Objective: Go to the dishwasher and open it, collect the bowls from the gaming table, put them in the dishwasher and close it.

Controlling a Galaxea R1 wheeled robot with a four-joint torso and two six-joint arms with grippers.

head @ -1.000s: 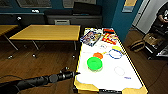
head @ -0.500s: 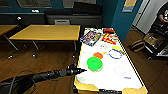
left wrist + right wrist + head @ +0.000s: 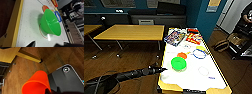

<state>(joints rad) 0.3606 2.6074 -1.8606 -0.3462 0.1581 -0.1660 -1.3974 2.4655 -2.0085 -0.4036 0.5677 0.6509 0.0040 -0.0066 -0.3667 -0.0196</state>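
- Green translucent bowl (image 3: 178,63) sits on the glossy white top of the gaming table (image 3: 194,77), toward its near left part, resting over a thin red ring printed on the surface.
- Left gripper (image 3: 163,69) reaches in from the left at the table's near left edge, just beside the green bowl and not touching it; in the left wrist view its dark fingers (image 3: 31,44) stand apart, so the pincer is open.
- Orange-red paddle (image 3: 182,55) lies just beyond the green one, and a flat blue ring (image 3: 199,53) lies to its right.
- Farther along the top are a colourful box (image 3: 174,38) and red packets (image 3: 193,37).
- Right gripper's pincer state cannot be told; an orange bowl (image 3: 36,83) shows large at its wrist, above the wooden floor (image 3: 28,65).
- Yellow-topped table (image 3: 131,32) stands to the left.
- Far right, a person (image 3: 246,17) stands.
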